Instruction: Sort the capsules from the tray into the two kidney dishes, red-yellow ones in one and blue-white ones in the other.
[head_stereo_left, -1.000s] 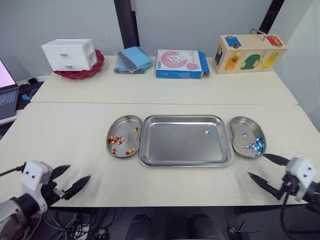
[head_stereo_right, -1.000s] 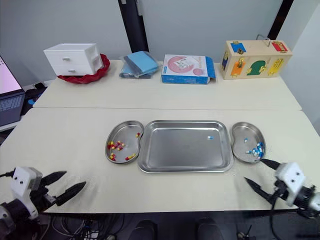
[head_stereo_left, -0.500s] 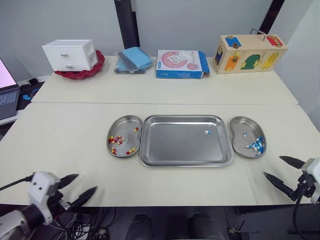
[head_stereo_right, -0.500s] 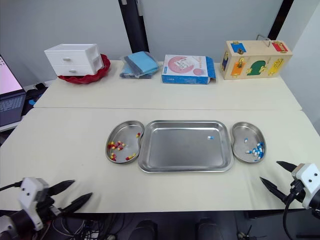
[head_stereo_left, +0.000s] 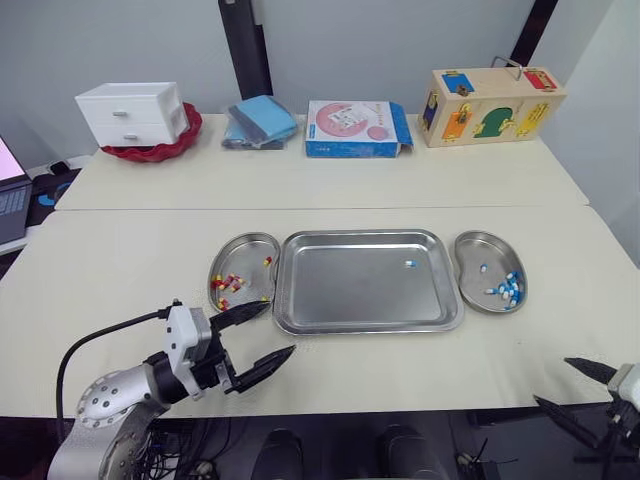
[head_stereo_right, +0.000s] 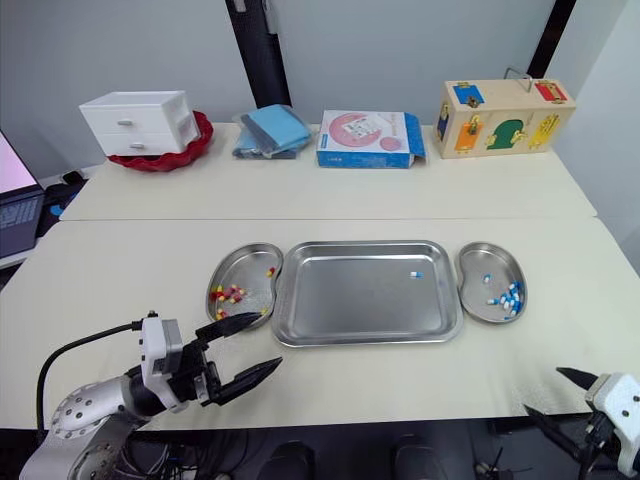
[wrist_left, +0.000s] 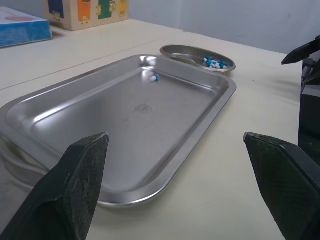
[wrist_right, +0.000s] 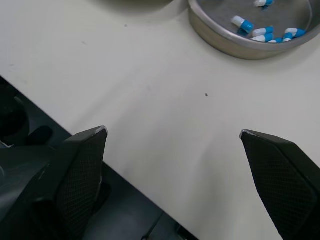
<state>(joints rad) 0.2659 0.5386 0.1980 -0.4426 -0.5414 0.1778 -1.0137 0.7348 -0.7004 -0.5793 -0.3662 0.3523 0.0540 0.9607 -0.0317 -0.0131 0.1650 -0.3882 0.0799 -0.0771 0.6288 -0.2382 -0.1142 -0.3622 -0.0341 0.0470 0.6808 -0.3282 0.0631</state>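
Left gripper (head_stereo_left: 280, 327): fingers spread wide, empty, just beside the tray's (head_stereo_left: 365, 326) front left corner. Right gripper (head_stereo_left: 552, 381): fingers also apart, at the table's (head_stereo_left: 120, 270) front edge. One blue-white capsule (head_stereo_left: 410, 264) lies in the tray, toward the right dish (head_stereo_left: 478, 250).

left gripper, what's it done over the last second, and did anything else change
The left gripper moved in from the near left corner toward the tray, now open just in front of the left kidney dish. The right gripper drew back toward the table edge, open. Nothing was taken. The blue-white capsule stays in the tray; both dishes keep their capsules.
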